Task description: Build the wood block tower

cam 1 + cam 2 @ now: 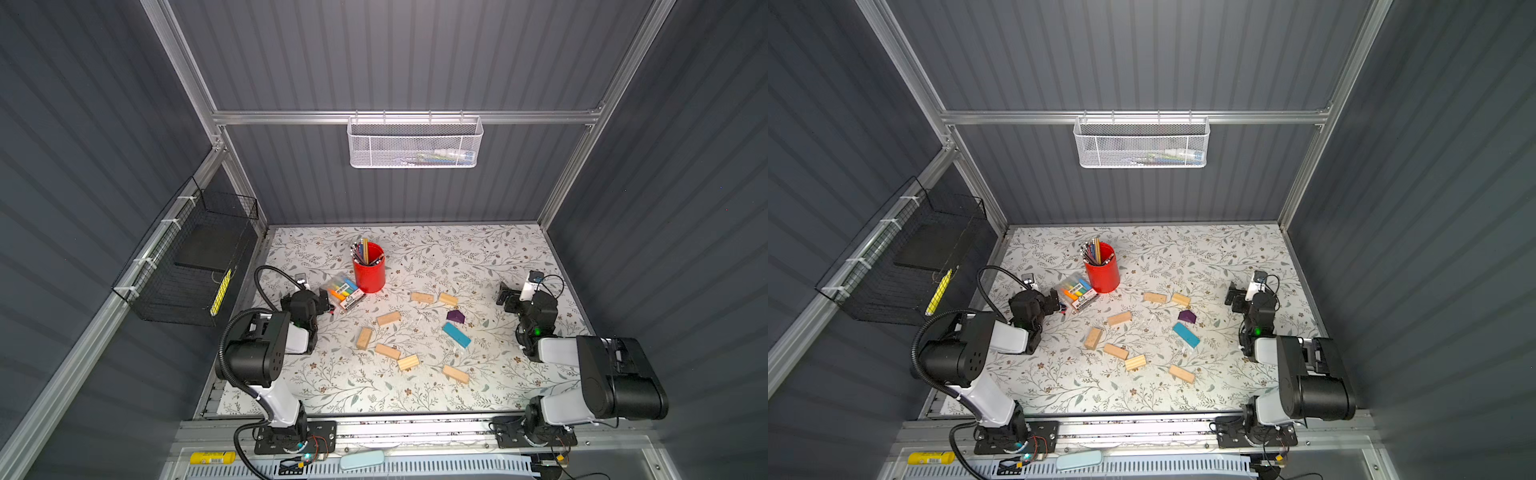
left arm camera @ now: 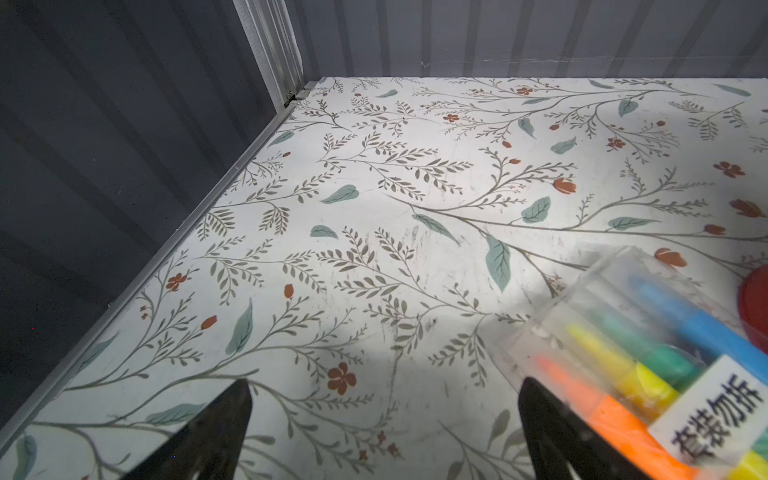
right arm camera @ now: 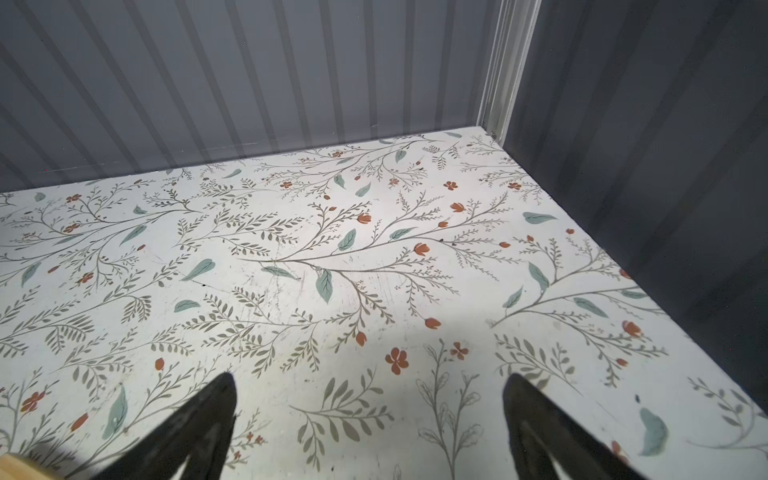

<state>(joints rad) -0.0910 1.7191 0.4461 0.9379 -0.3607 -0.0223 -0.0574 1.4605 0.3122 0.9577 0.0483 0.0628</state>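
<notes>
Tan blocks [image 1: 388,318]: seven lay flat and scattered across the middle of the floral surface [image 1: 478,257], each separate from the others. Two sat side by side toward the back, four clustered loosely toward the left, and one lay alone nearest the front.
Blue block [image 1: 456,335]: lay flat and askew, right of the tan cluster.
Purple block [image 1: 456,316]: house-shaped; lay just behind the blue block.
Red cup [image 1: 369,274]: stood upright behind the blocks, holding pencils.
Marker pack [image 1: 343,293]: lay just beside the cup, on its left.
Left claw [image 2: 385,386]: jaws stood wide apart with nothing between them; hung low at the left of the surface, just beside the marker pack.
Right claw [image 3: 370,378]: jaws stood wide apart, empty; hung low near the right edge of the surface, right of the blocks and touching none.
</notes>
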